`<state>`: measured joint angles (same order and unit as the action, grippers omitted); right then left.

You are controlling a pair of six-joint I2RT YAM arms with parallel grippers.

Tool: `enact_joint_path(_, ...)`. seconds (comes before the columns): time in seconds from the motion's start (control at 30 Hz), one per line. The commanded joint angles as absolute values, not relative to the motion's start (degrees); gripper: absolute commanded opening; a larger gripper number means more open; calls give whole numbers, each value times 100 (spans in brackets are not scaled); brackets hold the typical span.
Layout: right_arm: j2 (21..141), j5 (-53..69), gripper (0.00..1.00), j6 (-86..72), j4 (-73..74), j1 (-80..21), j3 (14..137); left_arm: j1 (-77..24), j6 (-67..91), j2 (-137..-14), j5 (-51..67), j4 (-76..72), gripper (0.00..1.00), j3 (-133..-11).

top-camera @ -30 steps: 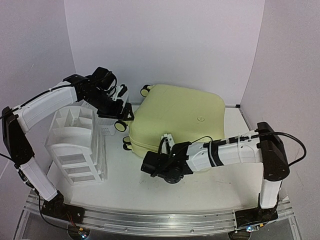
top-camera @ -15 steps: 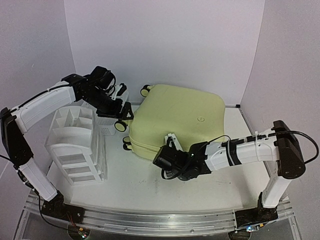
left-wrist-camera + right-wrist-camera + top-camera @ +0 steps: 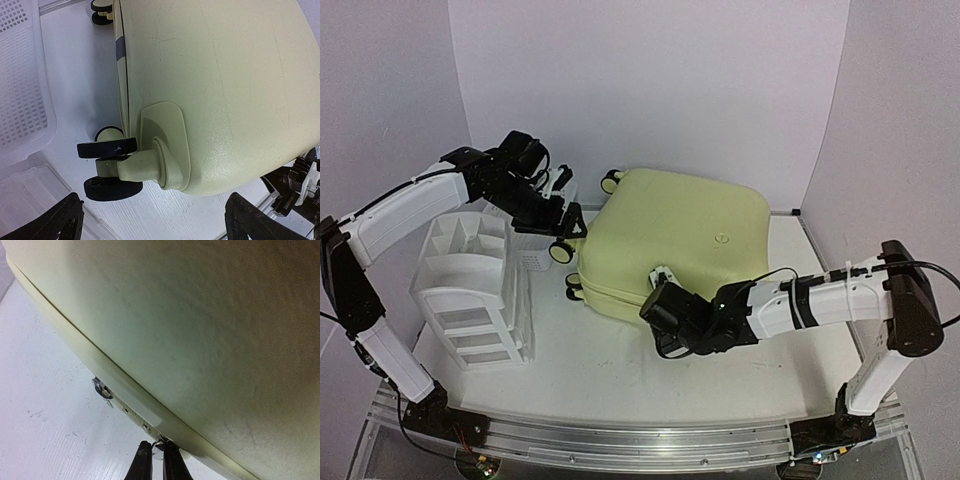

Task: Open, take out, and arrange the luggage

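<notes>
Worktop (image 3: 620, 375): white, and it carries everything here.
Luggage (image 3: 680, 235): pale yellow hard shell, shut, lying on its broad side toward the far edge of the worktop, from the middle over to the right. Its wheels point left.
Drawer unit (image 3: 470, 290): white plastic, by the left edge, near the luggage but apart from it.
Mesh basket (image 3: 532, 255): white, behind the drawer unit toward the far left corner, just beside the wheels.
My left gripper (image 3: 568, 207): spread wide and holding nothing, it hovers over the luggage's left side above a caster.
My right gripper (image 3: 153, 462): narrowed almost shut at the seam on the luggage's near edge.
Caster (image 3: 107, 147): twin black wheels on a yellow stem.
Tab (image 3: 159, 451): small and pale, at my right fingertips. I cannot tell whether it is pinched.
</notes>
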<state>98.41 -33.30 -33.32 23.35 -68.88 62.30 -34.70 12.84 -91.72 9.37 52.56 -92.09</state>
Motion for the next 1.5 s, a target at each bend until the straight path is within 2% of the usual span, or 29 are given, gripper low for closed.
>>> enact_joint_path(0.0,9624,-3205,0,-3486,2151,-6683,5961,-3463,1230,-8913,1010,5201,99,-9198)
enact_joint_path(0.27,9150,-3723,0,-4363,2364,-6657,5533,-3463,1232,-8932,1030,5192,99,-9193)
enact_joint_path(0.47,9716,-3312,6,-3642,3067,-6777,6477,-3462,1235,-8930,1050,5193,99,-9192)
enact_joint_path(0.67,9940,-4106,0,-3887,3027,-6843,6506,-3463,1231,-8903,1033,5194,99,-9177)
enact_joint_path(0.87,9986,-4742,0,-4555,4065,-6846,6693,-3463,1239,-8971,1010,5194,99,-9176)
enact_joint_path(0.93,9950,-4922,0,-4913,4810,-6861,6801,-3463,1239,-8994,979,5193,100,-9167)
enact_joint_path(1.03,9784,-4810,0,-4780,5220,-6856,6605,-3463,1239,-9039,988,5192,99,-9167)
enact_joint_path(1.27,9368,-4741,0,-4075,5235,-6855,5984,-3458,1291,-9072,1018,5183,99,-9156)
enact_joint_path(1.33,9235,-4564,0,-3348,4660,-6855,5793,-3462,1352,-9002,1132,5177,99,-9167)
enact_joint_path(1.47,9086,-4576,0,-2868,3911,-6860,5736,-3461,2212,-8732,1484,5117,99,-9140)
